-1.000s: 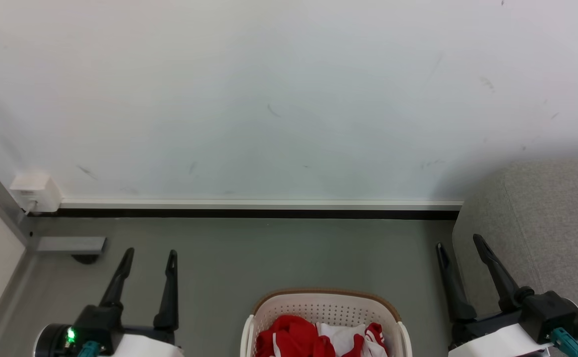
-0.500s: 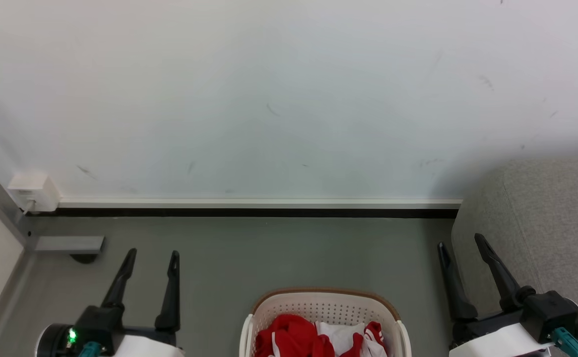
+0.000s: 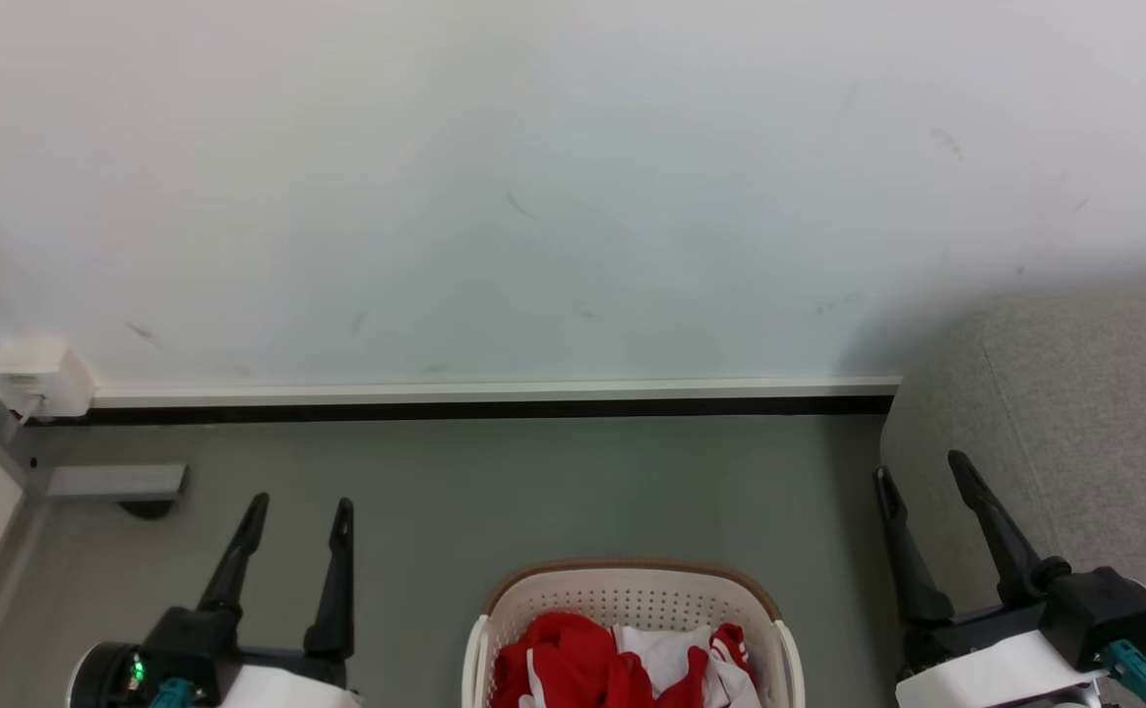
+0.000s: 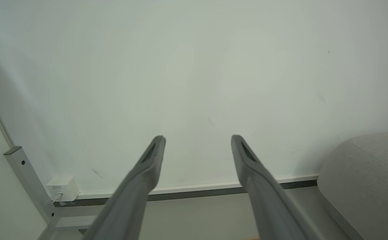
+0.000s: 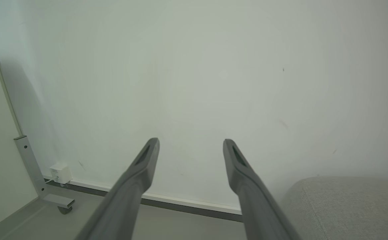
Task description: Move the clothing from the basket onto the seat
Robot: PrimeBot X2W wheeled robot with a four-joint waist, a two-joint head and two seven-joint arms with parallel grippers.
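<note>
Head view: one red-and-white garment (image 3: 573,661) lies crumpled inside the one cream basket (image 3: 632,598) on the grey floor (image 3: 533,492). Flanking it, apart, the left gripper (image 3: 300,502) and the right gripper (image 3: 919,466) each have fingers spread, holding nothing. One grey sofa (image 3: 1094,423) stands at the right.

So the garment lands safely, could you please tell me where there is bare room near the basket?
The grey sofa, right of the laundry basket, shows bare fabric. Bare floor stretches from the skirting board to the basket's rim. The basket itself is crowded with the red-and-white garment.
</note>
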